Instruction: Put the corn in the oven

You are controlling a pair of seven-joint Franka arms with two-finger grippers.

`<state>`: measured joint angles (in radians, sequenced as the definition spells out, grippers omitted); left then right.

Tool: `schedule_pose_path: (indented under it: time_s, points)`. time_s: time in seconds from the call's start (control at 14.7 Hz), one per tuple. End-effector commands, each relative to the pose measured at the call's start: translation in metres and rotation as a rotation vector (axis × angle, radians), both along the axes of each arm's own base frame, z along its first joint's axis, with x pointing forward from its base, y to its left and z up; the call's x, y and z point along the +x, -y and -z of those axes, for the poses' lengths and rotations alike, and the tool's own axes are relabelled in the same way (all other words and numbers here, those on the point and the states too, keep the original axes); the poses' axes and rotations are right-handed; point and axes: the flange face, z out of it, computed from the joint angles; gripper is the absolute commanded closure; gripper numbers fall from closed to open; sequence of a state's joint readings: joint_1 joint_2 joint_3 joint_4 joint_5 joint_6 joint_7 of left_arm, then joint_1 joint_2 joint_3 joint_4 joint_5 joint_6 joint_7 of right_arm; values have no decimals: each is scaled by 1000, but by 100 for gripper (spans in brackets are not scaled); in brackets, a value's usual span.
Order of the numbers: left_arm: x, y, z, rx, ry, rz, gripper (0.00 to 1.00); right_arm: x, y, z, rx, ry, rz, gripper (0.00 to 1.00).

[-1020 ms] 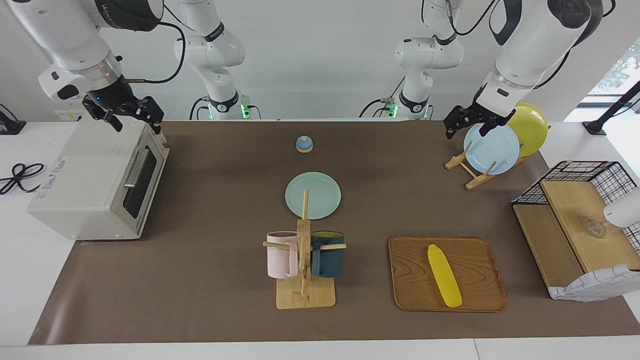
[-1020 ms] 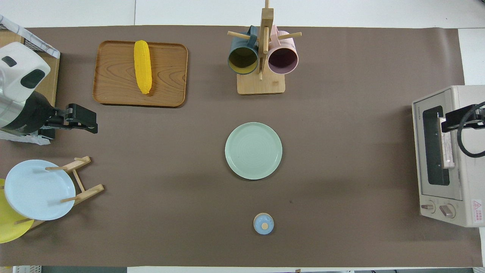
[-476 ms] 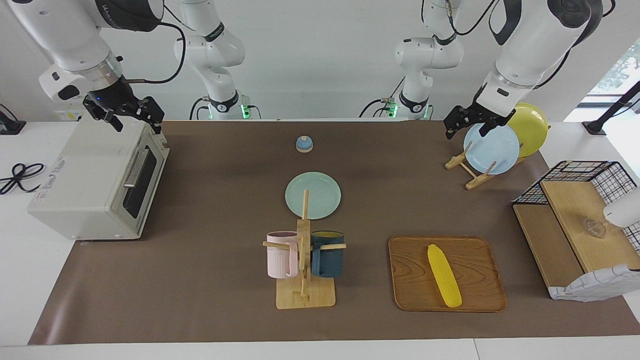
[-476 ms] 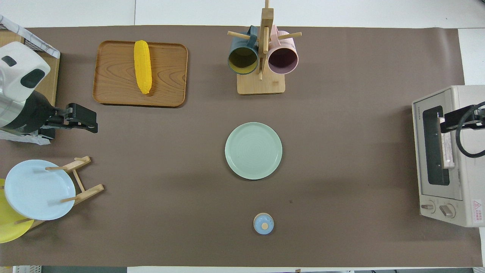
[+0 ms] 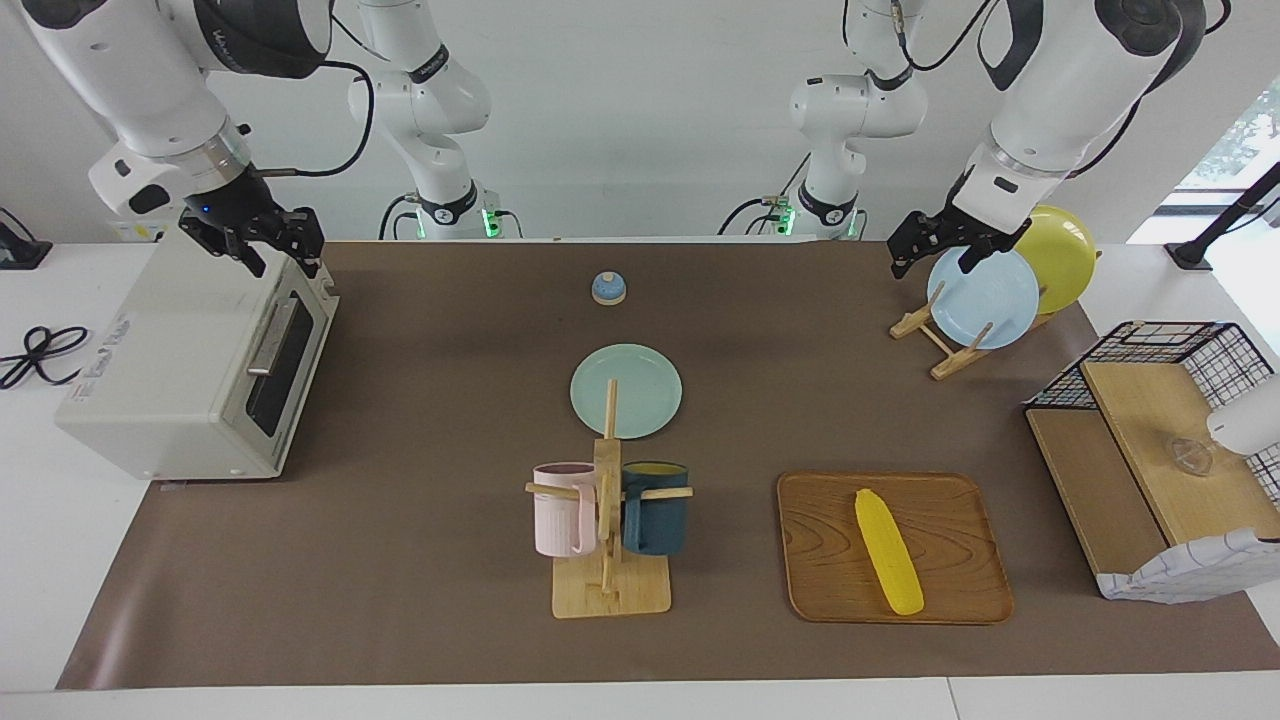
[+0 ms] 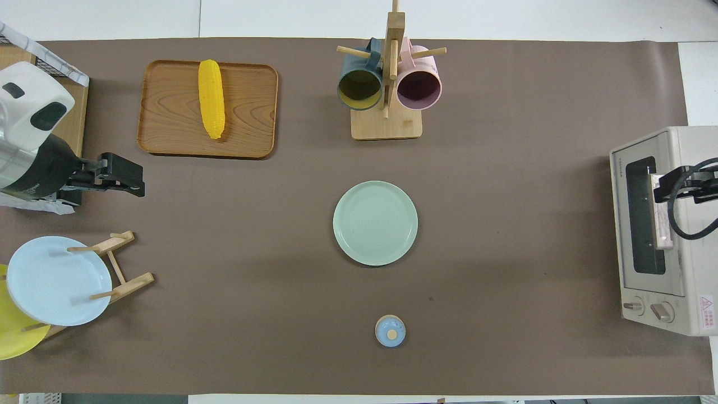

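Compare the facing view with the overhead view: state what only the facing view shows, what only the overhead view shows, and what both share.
Only the facing view shows the arms' bases and a black cable on the white surface beside the oven.

Only the overhead view shows the oven's two knobs, its warning sticker and the insides of the mugs.

Both show the corn lying on the wooden tray, the oven door closed, the right gripper over the oven, the left gripper raised above the table beside the plate rack, and the green plate.
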<state>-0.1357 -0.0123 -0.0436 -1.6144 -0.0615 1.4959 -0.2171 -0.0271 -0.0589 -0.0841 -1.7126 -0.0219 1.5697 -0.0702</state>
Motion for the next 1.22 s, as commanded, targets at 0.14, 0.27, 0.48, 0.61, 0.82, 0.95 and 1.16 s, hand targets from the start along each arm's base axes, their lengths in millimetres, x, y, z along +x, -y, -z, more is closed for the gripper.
schedule_pose_path:
  time_s: [0.14, 0.27, 0.48, 0.61, 0.82, 0.95, 1.16]
  points:
    - [3, -3, -3, 12, 29, 0, 0, -22, -22, 56, -84, 71, -82, 100]
    - [8, -2, -4, 0, 61, -7, 0, -14, -21, 72, -121, 86, -83, 100]
    - [19, -2, 4, -13, 77, -14, 0, -8, -18, 93, -122, 72, -81, 100]
    - [33, 0, 18, -30, 77, -21, 0, -6, -11, 109, -127, 45, -73, 100]
    - [60, 3, 49, -36, 64, -25, 0, -2, -8, 116, -158, 46, -88, 100]
    - [81, 6, 72, -34, 39, -26, 0, -3, -6, 116, -177, 31, -99, 100]
    - [120, 10, 99, -37, 34, -27, 0, -7, 5, 114, -212, -14, -94, 100]
